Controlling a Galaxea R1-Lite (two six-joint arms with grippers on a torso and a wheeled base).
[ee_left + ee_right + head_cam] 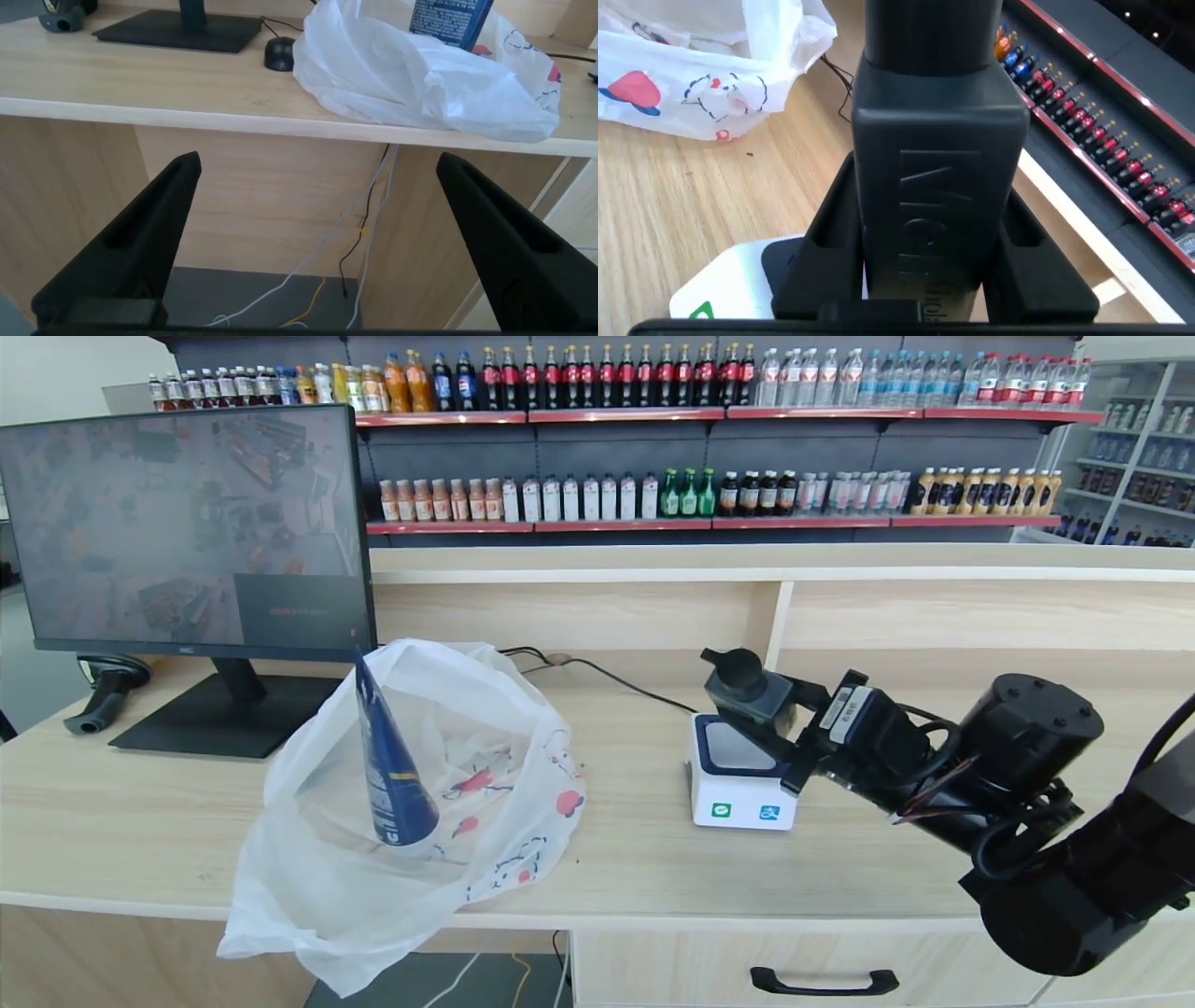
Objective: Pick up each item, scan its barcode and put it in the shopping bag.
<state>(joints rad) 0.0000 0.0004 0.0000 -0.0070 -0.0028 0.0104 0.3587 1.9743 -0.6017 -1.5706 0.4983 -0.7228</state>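
Over the scanner: the right end effector (924, 271) holds a dark grey bottle (750, 698) with a round cap, its fingers closed on the two sides of the body. The bottle hangs just above the white scanner box (744, 789), close to its glass top; whether they touch cannot be told.
Near the worktop edge: the left end effector (318, 243) hangs just in front of the counter, slightly above the worktop's height, fingers spread wide, with nothing between them.
Shopping bag: the white printed bag (485, 728) lies slumped and open on the worktop (635, 859), to the left of the scanner and well apart from it.
Done so far: a dark blue tube (390, 775) stands cap down inside the bag, so one item appears to be scanned and packed.
Step in hand: by the look of it, the bottle is being shown to the scanner. Which face carries the barcode is hidden, so whether it has read cannot be told.
Left to do: finish the scan, carry the bottle across to the bag's mouth and release it inside.
Roughly how far: judged from this, about midway through the second item.
Nearby: a monitor (187, 523) and a handheld scanner (107, 691) sit at the far left.
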